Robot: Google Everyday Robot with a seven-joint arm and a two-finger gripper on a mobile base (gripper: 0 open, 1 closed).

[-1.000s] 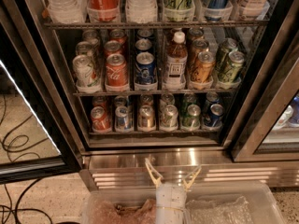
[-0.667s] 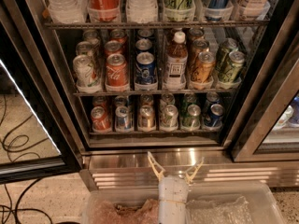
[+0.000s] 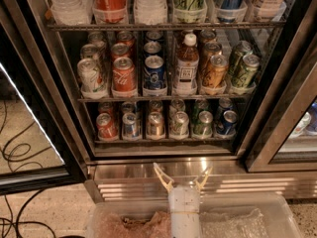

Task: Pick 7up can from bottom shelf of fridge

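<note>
The fridge [image 3: 59, 98] stands open in front of me. Its bottom shelf [image 3: 163, 140] holds a row of cans in clear lanes. The 7up can [image 3: 179, 124], pale whitish-green with a silver top, stands fourth from the left at the front. A copper can [image 3: 155, 124] is on its left and a darker green can [image 3: 203, 123] on its right. My gripper [image 3: 182, 175] is open and empty. It sits low in front of the ribbed steel base [image 3: 133, 182], below the 7up can and well short of the shelf.
A red can [image 3: 105, 126] and two blue cans [image 3: 130, 125] [image 3: 227, 122] share the bottom shelf. The level above holds cans and a brown bottle [image 3: 186, 66]. The open door [image 3: 29, 133] is at left, cables [image 3: 15, 152] lie on the floor, and a clear bin [image 3: 233, 222] sits under my arm.
The gripper has risen slightly and edged right, staying open. The cans and fridge have not moved.
</note>
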